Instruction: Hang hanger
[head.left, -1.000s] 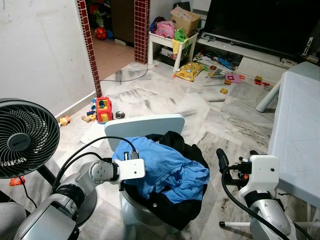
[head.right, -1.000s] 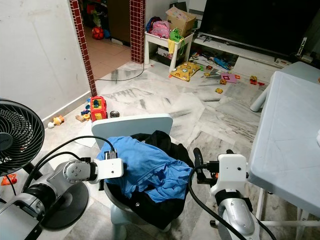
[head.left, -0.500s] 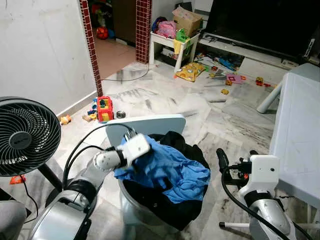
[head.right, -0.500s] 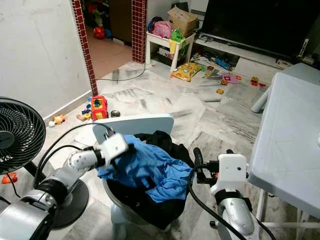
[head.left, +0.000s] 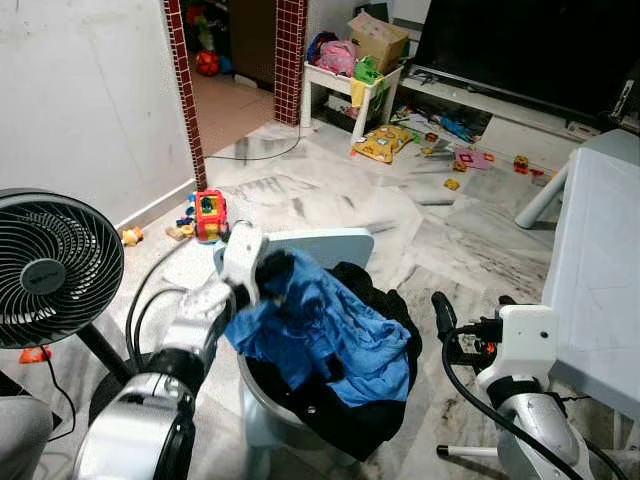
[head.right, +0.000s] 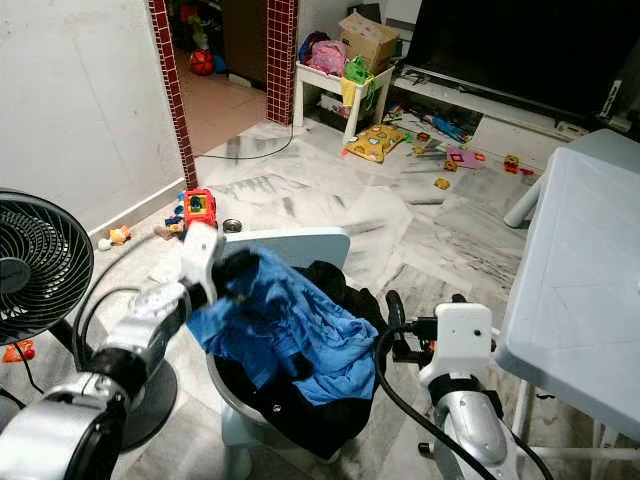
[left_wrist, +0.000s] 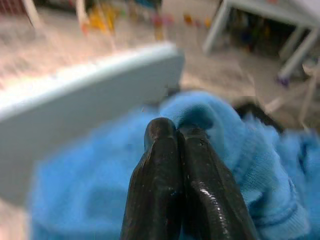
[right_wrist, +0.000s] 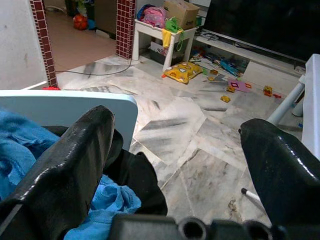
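The left gripper (left_wrist: 177, 132), arm raised, pinches the blue shirt (head.left: 330, 330) above the chair (head.left: 335, 245); the right gripper (right_wrist: 180, 150) hovers right, fingers spread wide.

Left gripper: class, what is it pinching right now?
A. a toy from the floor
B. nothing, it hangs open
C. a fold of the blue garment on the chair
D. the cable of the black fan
C: the left gripper has its fingers closed together on a raised fold of the blue garment, lifted above the white chair.
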